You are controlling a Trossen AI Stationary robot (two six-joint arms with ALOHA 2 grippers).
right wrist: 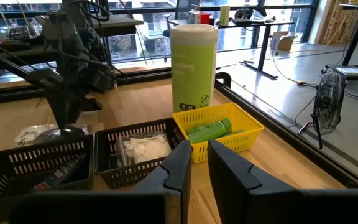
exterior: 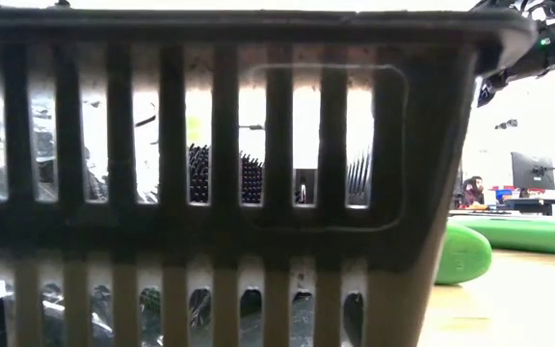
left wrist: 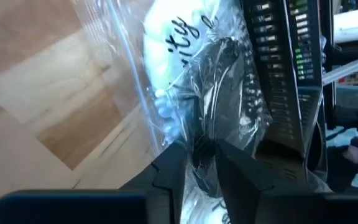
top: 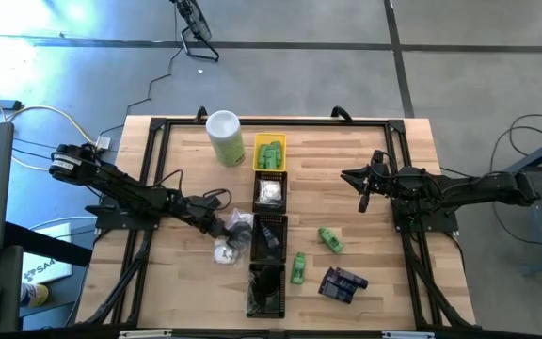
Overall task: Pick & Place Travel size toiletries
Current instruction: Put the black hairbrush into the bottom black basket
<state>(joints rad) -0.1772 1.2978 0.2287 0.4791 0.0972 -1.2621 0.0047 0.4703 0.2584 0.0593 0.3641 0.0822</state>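
The left gripper [left wrist: 199, 171] is closing its fingers [left wrist: 166, 180] on a clear-wrapped black puck [left wrist: 225, 93], pinching crinkled wrap between them beside the black tray [top: 269, 235], presumably for lifting, while the right gripper [right wrist: 196, 163] is waiting with fingers nearly together, empty.

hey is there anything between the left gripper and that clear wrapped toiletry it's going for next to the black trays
Nothing visible. The left gripper is already at the clear-wrapped piece, and the left wrist view shows crinkly wrap bunched between its fingers. The black tray stands just beside it, with no other item between them.
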